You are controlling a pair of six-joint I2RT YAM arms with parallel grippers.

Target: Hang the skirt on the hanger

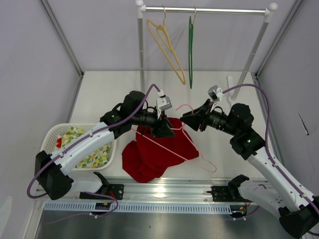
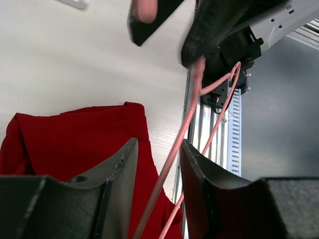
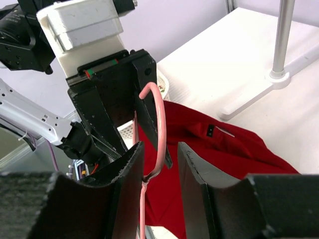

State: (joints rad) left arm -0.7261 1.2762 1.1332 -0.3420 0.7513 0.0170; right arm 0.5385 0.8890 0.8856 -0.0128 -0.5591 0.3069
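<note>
Top external alone takes in the whole layout: the skirt [image 1: 149, 157] lies crumpled on the worktop [image 1: 109, 87] between the two arms. The hanger [image 1: 167, 147] slants across it, one end reaching past the fabric toward the right arm's base. At the left edge stands a white basket [image 1: 47, 137] holding a floral cloth [image 1: 74, 133], partly covered by the left arm. At the back, a rail [image 1: 209, 10] carries a yellow hanger [image 1: 172, 52] and a green hanger [image 1: 190, 50].

Both tools meet over the skirt's far edge, and only the wrist cameras show how. In the left wrist view, the left gripper [image 2: 158, 149] has its fingers apart, and the pink wire runs up between them, close to one finger (the gap is far wider than the wire). The right arm's fingers sit just beyond, at the top of that view.

In the right wrist view, the right gripper [image 3: 160, 149] also has its fingers parted, straddling the hanger's twisted neck. The hook curls up against the left arm's black fingers. This view also shows a small dark tag on the skirt and the rail's upright post.
</note>
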